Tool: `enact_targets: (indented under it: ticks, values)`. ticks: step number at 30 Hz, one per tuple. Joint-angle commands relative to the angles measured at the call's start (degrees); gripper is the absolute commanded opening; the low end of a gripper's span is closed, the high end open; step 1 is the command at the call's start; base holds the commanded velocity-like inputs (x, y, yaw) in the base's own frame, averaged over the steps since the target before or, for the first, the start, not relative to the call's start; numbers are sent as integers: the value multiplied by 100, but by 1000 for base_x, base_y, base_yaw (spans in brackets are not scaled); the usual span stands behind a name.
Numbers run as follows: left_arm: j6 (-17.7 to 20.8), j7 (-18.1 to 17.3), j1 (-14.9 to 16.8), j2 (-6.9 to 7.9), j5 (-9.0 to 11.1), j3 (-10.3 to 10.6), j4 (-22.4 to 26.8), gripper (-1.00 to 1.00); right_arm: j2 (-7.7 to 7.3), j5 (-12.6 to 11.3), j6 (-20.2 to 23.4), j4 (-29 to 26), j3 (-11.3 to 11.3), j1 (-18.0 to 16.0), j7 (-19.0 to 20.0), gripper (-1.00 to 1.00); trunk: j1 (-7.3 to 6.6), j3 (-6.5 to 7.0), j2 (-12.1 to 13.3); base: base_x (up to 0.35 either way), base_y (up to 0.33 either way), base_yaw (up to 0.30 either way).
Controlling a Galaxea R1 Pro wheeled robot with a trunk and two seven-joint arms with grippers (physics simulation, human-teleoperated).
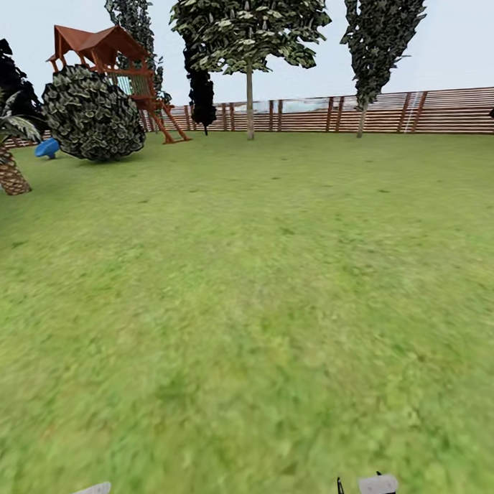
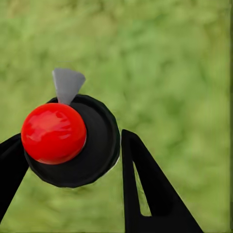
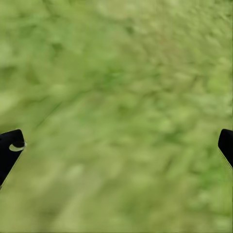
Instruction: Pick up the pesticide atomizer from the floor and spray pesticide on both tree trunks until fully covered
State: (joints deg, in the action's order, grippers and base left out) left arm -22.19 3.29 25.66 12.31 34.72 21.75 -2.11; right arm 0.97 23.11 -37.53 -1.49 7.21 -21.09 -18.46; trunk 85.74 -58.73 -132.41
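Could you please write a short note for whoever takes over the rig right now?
Left gripper: its fingers flank a round black object with a red dome above the grass; I cannot tell whether it is gripped or whether it is the atomizer.
Right gripper: open, nothing between its fingers.
The robot faces open lawn towards the slat fence.
Done: no spraying can be confirmed.
Left: check the left gripper's load, find the two trees and cover both trunks.
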Motion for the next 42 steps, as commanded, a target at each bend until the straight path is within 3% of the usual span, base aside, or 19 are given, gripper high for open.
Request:
enact_targets:
  ticks: [1, 42]
  values:
    - [-2, 5, 0, 0, -1, -1, 0, -100, 0, 0, 0, 0, 0, 0, 0, 100, 0, 0, 0, 340, 0, 0]
    - [-12, 5, 0, 0, -1, 0, 0, -100, 0, 0, 0, 0, 0, 0, 0, 100, 0, 0, 0, 340, 0, 0]
